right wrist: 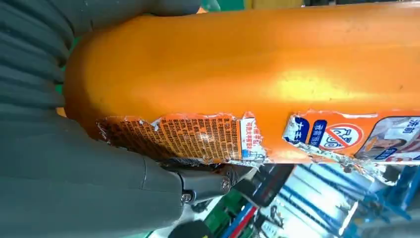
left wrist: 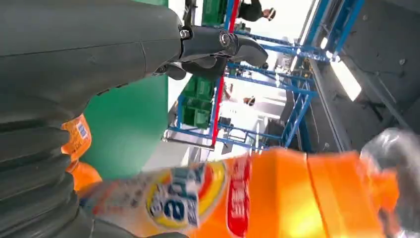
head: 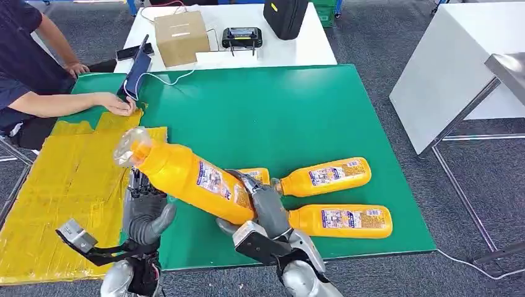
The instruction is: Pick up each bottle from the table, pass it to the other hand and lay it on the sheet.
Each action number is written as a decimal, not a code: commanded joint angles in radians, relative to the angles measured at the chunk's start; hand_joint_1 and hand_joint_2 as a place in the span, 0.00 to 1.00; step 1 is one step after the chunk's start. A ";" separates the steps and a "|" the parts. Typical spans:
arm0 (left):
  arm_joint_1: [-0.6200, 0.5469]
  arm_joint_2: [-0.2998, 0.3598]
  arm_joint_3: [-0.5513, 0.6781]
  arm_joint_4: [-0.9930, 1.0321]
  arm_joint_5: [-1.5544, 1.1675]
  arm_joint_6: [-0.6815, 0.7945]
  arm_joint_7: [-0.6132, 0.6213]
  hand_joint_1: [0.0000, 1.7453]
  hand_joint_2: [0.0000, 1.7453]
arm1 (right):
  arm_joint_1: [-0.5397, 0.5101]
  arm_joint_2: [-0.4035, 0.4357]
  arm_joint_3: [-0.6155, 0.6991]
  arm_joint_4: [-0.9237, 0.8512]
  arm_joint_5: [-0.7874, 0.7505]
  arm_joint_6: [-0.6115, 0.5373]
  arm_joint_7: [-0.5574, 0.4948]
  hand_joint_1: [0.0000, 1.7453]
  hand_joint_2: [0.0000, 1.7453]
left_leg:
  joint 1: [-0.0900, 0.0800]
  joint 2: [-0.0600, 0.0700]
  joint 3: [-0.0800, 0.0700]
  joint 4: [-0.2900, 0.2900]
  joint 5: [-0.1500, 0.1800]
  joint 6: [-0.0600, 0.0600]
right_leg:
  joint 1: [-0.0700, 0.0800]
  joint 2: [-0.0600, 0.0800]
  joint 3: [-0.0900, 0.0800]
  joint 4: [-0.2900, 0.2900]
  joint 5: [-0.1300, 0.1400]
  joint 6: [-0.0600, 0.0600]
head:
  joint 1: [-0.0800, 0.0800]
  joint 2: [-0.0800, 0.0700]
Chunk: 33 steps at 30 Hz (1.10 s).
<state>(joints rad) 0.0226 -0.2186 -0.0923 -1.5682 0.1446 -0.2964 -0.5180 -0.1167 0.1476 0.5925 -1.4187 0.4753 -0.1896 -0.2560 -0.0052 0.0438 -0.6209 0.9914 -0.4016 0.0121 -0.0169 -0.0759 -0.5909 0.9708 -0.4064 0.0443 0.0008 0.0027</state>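
While the right hand gripped the orange bottle by its base, cap slanting toward the yellow sheet; left hand spread empty beneath its neck, nearer the sheet.

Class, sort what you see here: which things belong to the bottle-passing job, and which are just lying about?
Part of the job:
held bottle
right hand gripping it
left hand, beneath it
bottles on the table
yellow sheet

Lying about:
cardboard box
black bag
black device
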 commanded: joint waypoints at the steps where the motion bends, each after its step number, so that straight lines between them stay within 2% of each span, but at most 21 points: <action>1: -0.018 0.027 -0.029 0.032 -0.002 -0.011 0.002 0.00 1.00 | -0.087 0.016 0.068 0.167 0.009 0.004 0.021 1.00 1.00 | 0.002 -0.001 0.005 -0.001 -0.002 -0.001 | 0.001 0.006 0.005 -0.001 -0.001 -0.002 | 0.000 0.000; 8: -0.031 0.028 -0.016 0.047 -0.027 -0.004 -0.001 0.00 1.00 | -0.116 0.032 0.192 0.243 0.093 0.059 0.067 1.00 1.00 | 0.002 -0.001 0.007 0.000 -0.003 -0.002 | 0.001 0.009 0.007 -0.001 -0.002 -0.003 | 0.000 0.000; 12: -0.033 0.027 -0.015 0.055 -0.031 -0.005 -0.001 0.00 1.00 | -0.123 0.030 0.225 0.250 0.106 0.070 0.071 1.00 1.00 | 0.001 -0.001 0.003 -0.001 -0.001 -0.001 | 0.000 0.004 0.003 -0.001 0.000 -0.001 | 0.000 0.000; 15: -0.039 0.032 -0.022 0.069 -0.067 0.006 -0.005 0.00 1.00 | -0.136 0.037 0.281 0.281 0.122 0.090 0.080 1.00 1.00 | 0.002 -0.001 0.006 -0.001 -0.002 -0.002 | 0.001 0.007 0.006 -0.002 -0.002 -0.002 | 0.000 0.000; 23: -0.046 0.046 -0.037 0.079 -0.120 0.018 -0.016 0.00 1.00 | -0.150 0.040 0.304 0.306 0.126 0.096 0.083 1.00 1.00 | 0.001 -0.002 0.003 -0.001 -0.001 -0.001 | 0.000 0.004 0.003 -0.001 -0.001 -0.001 | 0.000 0.000; 24: -0.047 0.049 -0.041 0.079 -0.133 0.016 -0.024 0.99 1.00 | -0.152 0.041 0.307 0.310 0.128 0.096 0.084 1.00 1.00 | 0.002 -0.003 0.006 -0.001 -0.002 -0.002 | 0.000 0.006 0.006 -0.002 -0.002 -0.002 | 0.000 0.000; 33: -0.045 0.047 -0.034 0.074 -0.166 0.022 -0.050 1.00 1.00 | -0.152 0.038 0.288 0.317 0.138 0.070 0.098 1.00 1.00 | 0.002 -0.004 0.005 -0.001 -0.002 -0.002 | 0.001 0.005 0.005 -0.002 -0.002 -0.002 | 0.000 0.000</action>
<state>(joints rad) 0.0297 -0.1953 -0.1041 -1.5621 0.0035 -0.2785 -0.5649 -0.2450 0.1984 0.8011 -1.1837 0.5932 -0.1259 -0.1599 -0.0052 0.0439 -0.6211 0.9914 -0.4016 0.0120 -0.0170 -0.0760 -0.5916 0.9708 -0.4065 0.0442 0.0008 0.0027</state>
